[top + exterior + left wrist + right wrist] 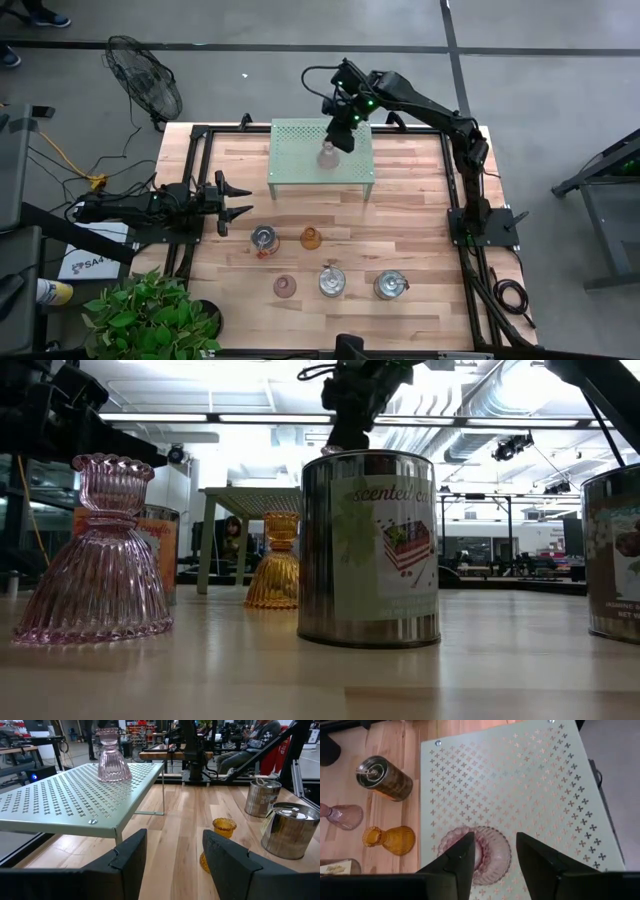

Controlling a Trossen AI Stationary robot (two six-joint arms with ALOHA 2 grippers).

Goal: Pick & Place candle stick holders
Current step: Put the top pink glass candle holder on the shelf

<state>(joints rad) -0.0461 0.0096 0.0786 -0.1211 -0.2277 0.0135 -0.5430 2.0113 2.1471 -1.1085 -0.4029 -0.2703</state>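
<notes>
A pale pink bell-shaped holder (327, 155) stands on its wide base on the green perforated shelf (300, 165); it also shows in the left wrist view (112, 757). My right gripper (495, 840) is open just above it, one finger over its top (492, 860). My left gripper (235, 200) is open and empty at the table's left. On the table stand an amber holder (311, 238), another pink one (285, 286) and three silvery jar-like ones (264, 238), (331, 281), (390, 285).
The shelf stands on thin legs (163, 790) at the table's far middle. A black frame (195, 190) runs round the tabletop. A fan (145, 85) and a plant (150, 315) stand off the table's left. People sit in the room behind (250, 740).
</notes>
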